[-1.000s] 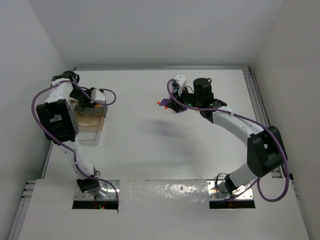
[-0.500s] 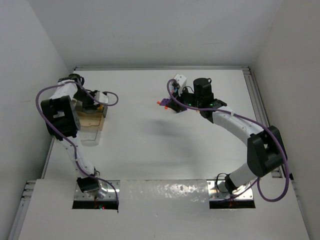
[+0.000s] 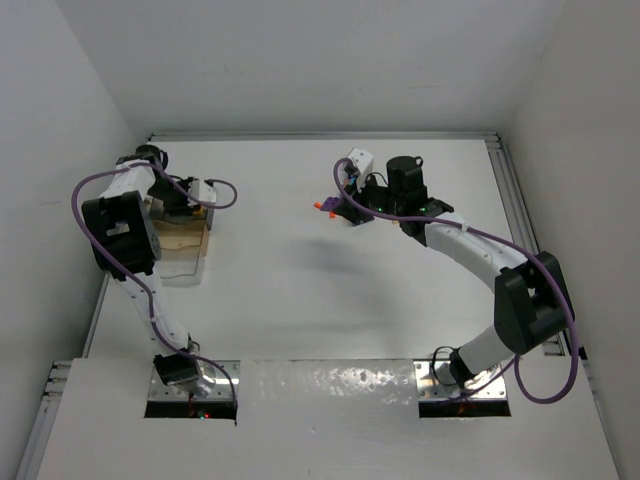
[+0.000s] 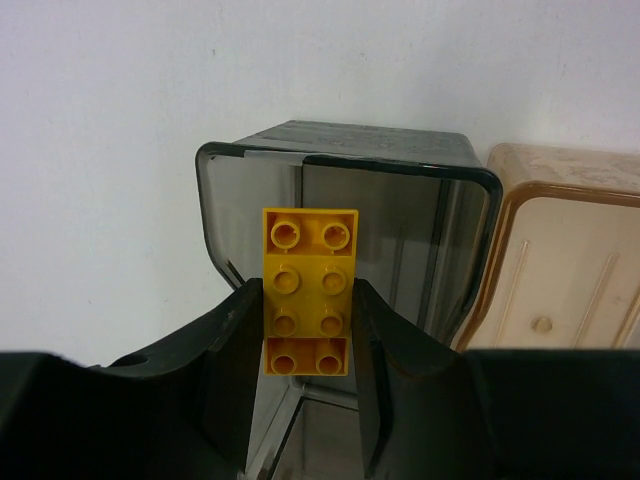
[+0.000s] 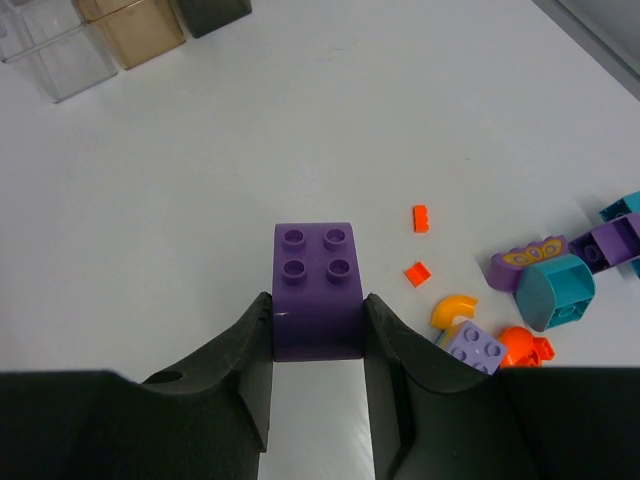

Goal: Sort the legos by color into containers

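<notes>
Holding a yellow brick [image 4: 310,250] over the dark bin [image 4: 400,170], left claw [image 4: 308,300] clenched, right claw [image 5: 318,320] grasping a purple brick [image 5: 315,270], loose bricks [image 5: 545,285] nearby on table [image 5: 200,150].

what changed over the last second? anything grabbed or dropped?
The left arm pulled its elbow toward the far edge in the first half second; the left end effector barely shifted above the containers. Almost no motion since. No grab or release is visible: it is shut on a yellow lego, the right end effector on a purple lego. The right arm and the loose legos stayed put.
</notes>
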`<action>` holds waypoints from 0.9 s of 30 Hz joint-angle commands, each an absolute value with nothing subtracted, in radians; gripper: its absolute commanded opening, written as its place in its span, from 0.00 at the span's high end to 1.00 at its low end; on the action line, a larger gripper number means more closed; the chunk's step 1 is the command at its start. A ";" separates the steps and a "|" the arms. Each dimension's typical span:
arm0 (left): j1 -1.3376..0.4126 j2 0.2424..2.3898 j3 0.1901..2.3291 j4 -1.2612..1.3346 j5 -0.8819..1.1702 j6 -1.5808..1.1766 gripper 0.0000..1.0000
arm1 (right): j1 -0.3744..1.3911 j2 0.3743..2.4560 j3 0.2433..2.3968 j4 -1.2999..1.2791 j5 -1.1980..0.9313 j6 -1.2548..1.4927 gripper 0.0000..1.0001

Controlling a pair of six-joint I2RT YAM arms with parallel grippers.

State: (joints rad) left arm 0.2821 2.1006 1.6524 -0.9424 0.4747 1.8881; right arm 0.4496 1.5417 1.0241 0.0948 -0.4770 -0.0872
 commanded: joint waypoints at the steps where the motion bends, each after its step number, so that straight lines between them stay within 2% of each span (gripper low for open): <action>1: 0.273 2.092 1.674 -0.931 0.502 1.908 0.88 | 0.459 1.503 1.048 0.110 -0.480 -0.100 1.00; 3: 0.273 2.086 1.672 -0.954 0.496 1.913 0.66 | 0.460 1.503 1.048 0.112 -0.482 -0.100 1.00; 5: 0.275 2.076 1.675 -0.954 0.491 1.913 0.58 | 0.460 1.503 1.049 0.110 -0.483 -0.100 1.00; 6: 0.275 2.071 1.675 -0.948 0.489 1.905 0.49 | 0.459 1.505 1.049 0.110 -0.486 -0.100 1.00; 9: 0.275 2.049 1.686 -0.936 0.491 1.893 0.39 | 0.459 1.502 1.058 0.106 -0.494 -0.101 1.00; 18: 0.275 2.000 1.758 -0.960 0.546 1.908 0.36 | 0.459 1.505 1.074 0.110 -0.523 -0.069 1.00; 24: 0.275 1.901 1.802 -0.971 0.688 1.896 0.37 | 0.462 1.520 1.106 0.152 -0.503 0.116 1.00; 26: 0.259 1.800 1.751 -0.965 0.812 1.882 0.37 | 0.468 1.540 1.138 0.163 -0.492 0.226 1.00; 27: 0.240 1.751 1.655 -0.935 0.827 1.843 0.37 | 0.472 1.551 1.146 0.175 -0.486 0.277 1.00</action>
State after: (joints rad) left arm 0.2760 1.9305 1.7340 -0.9314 0.6361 1.8717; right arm 0.4568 1.5421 1.0676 0.0967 -0.4973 0.0902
